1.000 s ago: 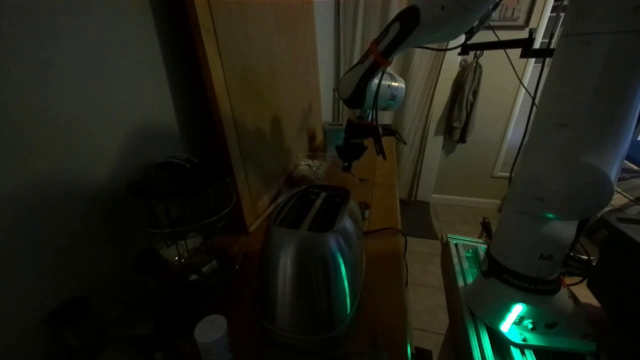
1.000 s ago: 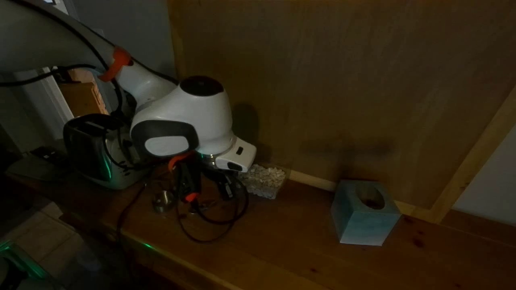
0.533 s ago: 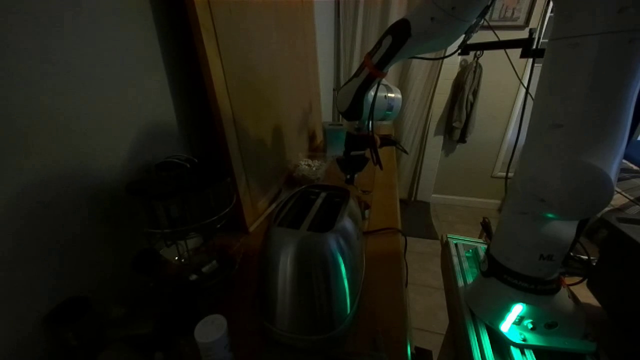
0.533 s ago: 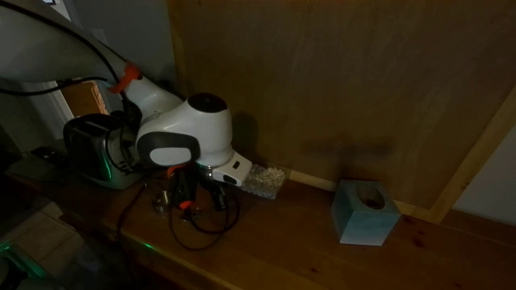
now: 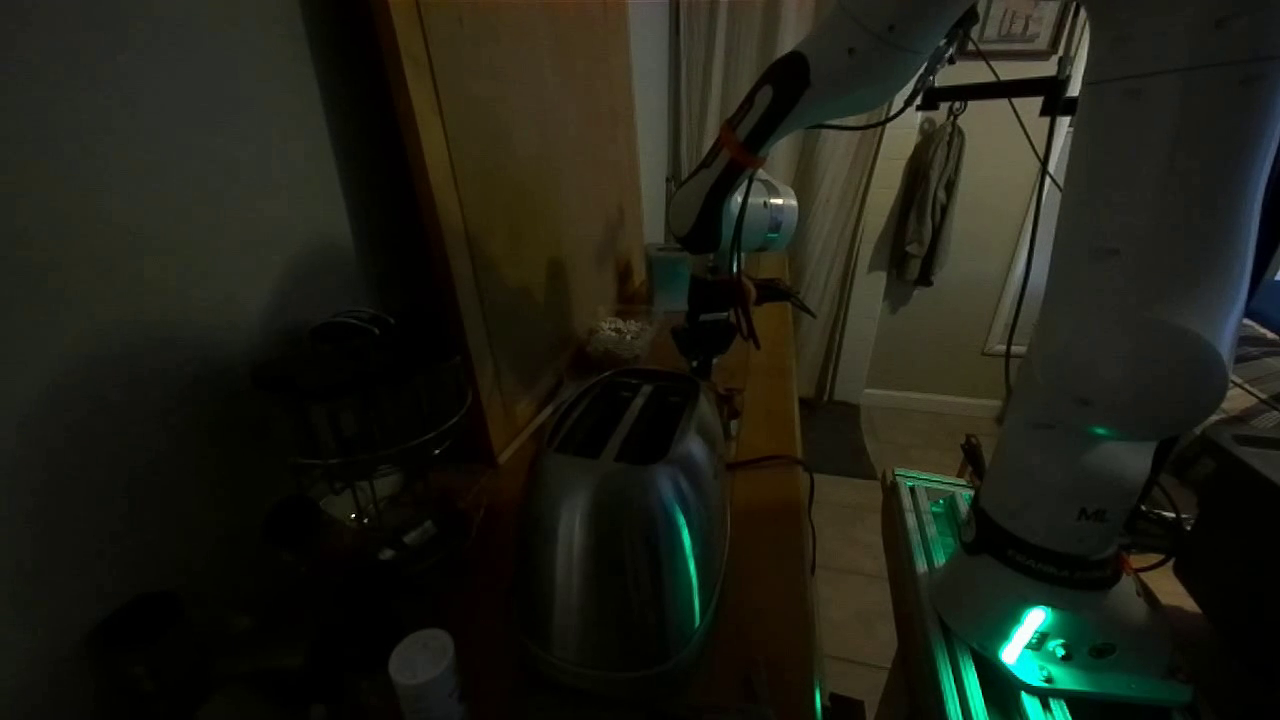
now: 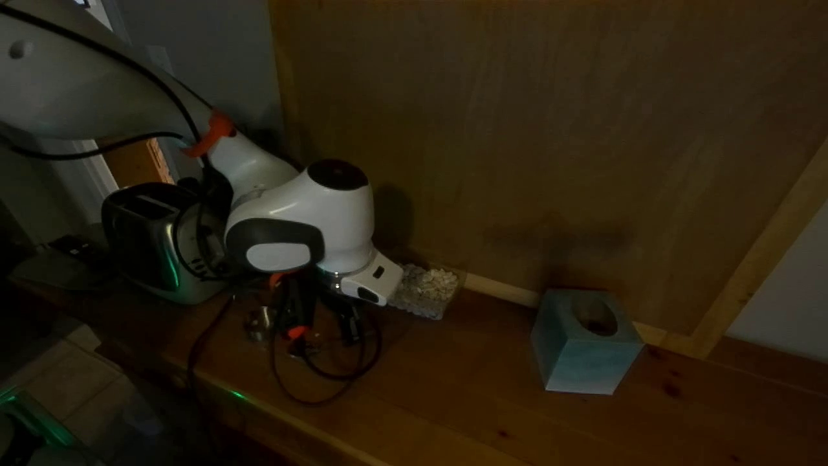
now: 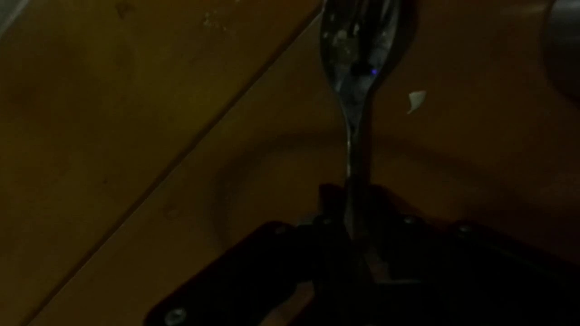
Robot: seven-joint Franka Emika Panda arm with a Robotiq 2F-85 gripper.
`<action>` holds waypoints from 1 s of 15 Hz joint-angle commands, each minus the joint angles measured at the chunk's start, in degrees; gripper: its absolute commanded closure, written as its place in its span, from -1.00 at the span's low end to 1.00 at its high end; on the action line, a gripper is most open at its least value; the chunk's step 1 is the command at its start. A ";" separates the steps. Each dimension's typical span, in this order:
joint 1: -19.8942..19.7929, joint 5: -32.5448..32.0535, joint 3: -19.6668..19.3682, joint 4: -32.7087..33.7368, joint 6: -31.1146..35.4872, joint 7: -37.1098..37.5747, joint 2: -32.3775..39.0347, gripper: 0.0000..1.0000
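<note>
So, wooden counter (image 6: 466,401), toaster (image 6: 145,249) at 9 o'clock in an exterior view, bluish box (image 6: 582,362) at 4. In the wrist view the gripper (image 7: 356,199) is opening around the handle of a fork (image 7: 353,97), sticking out toward 12, and there's a teeny white flake (image 7: 416,99) at its 1 o'clock.

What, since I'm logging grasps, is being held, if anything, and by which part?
Nothing now: the gripper is opening around a fork's handle, with its tined head free.

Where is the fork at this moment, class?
In the wrist view, the fork is right of centre, its handle between the fingers, its neck left of a white scrap.
</note>
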 commanded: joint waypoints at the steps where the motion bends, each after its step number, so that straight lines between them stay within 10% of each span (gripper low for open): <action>1: -0.07 -0.71 0.47 0.96 -0.65 1.71 -0.07 -0.07; 7: 0.60 -4.08 0.53 0.37 -4.38 1.01 -5.52 -0.93; 15: 2.17 -10.66 1.45 0.29 -13.20 -4.71 -17.63 -1.00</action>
